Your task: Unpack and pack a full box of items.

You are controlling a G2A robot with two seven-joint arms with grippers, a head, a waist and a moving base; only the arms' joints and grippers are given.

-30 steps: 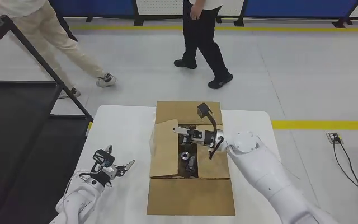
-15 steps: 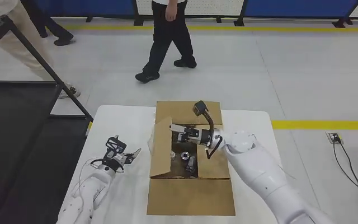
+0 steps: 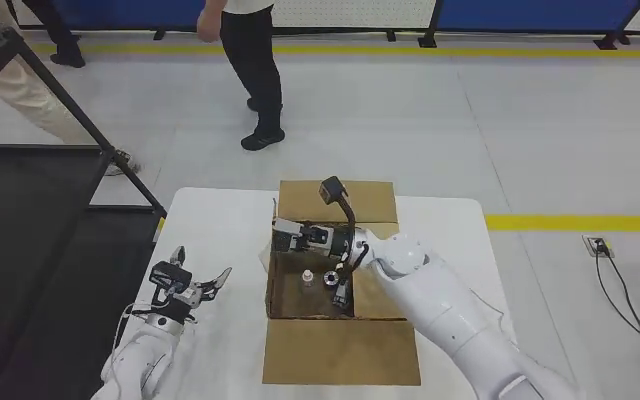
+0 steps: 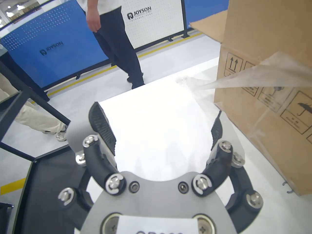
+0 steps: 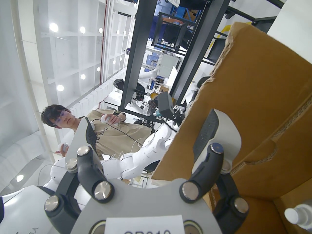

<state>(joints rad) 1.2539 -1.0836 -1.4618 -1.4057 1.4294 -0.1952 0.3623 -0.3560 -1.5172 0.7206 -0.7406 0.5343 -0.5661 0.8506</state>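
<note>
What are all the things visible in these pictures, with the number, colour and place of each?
cardboard box: one, brown, middle of the table, flaps open.
bottle: one, white cap, inside the box.
dark items: at least two, black or grey, inside the box beside the bottle; too small to tell what they are.
tape strip: one, clear, hanging off the box's outer wall.
table: one, white, under the box.
metal frame: one, black, on the floor beside the table.
left gripper: one, black fingers, open above bare table beside the box.
right gripper: one, open, on the inner side of a raised side flap of the box.
</note>
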